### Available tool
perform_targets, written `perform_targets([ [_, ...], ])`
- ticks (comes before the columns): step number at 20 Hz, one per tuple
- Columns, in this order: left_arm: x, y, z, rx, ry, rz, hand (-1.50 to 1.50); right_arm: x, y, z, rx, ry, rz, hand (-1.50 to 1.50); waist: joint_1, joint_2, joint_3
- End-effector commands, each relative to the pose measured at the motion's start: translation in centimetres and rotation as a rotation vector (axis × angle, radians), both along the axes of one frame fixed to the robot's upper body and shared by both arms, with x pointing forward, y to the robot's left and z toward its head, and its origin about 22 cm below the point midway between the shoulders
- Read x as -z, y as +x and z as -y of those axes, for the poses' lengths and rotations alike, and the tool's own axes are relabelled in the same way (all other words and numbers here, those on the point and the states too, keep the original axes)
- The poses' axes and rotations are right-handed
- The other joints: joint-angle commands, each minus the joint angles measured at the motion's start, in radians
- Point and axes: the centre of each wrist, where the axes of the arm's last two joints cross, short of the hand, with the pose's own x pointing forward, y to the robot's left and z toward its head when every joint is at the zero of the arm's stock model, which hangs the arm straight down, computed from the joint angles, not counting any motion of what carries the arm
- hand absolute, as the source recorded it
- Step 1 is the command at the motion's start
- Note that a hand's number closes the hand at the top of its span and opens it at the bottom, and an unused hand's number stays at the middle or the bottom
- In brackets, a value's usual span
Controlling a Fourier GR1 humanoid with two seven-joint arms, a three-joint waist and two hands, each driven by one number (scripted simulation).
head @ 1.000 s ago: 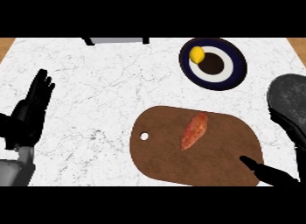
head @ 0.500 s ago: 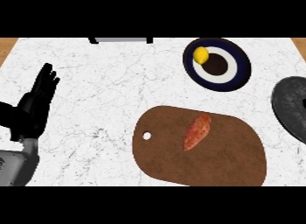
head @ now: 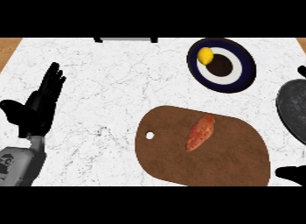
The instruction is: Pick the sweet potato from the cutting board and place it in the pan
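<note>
An orange-red sweet potato (head: 201,132) lies slanted on the brown cutting board (head: 181,164), a little right of the board's middle. The dark grey pan (head: 299,114) sits at the right edge, partly cut off by the view. My left hand (head: 34,109) rests open at the far left, fingers up, well away from the board. Only black pieces of my right hand (head: 300,175) show, one at the right edge above the pan and one at the lower right corner, just off the board's right edge, and its fingers are hidden.
A dark blue plate (head: 242,75) with a white ring stands behind the board, and a yellow lemon (head: 206,55) lies on it. A grey object (head: 125,39) sits at the counter's far edge. Wooden strips (head: 1,57) border the white marble counter on both sides.
A piece of my right hand was at the board's lower right a second ago, left the view, and shows again at the lower right corner. The sweet potato has not moved.
</note>
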Motion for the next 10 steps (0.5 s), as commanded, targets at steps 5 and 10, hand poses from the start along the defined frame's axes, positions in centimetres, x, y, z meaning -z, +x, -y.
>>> perform_targets([
  [5,-0.9,0.8,-0.9,-0.003,-0.015,-0.009,0.0,-0.5,2.2,-4.7,-0.145,0.074,-0.077,-1.5,0.0,0.0,0.001],
  [10,-0.1,-0.6,-1.5,-0.003,-0.013,-0.001,0.0,0.8,0.8,-7.0,-0.095,0.015,-0.134,-1.5,-0.006,-0.002,0.001],
])
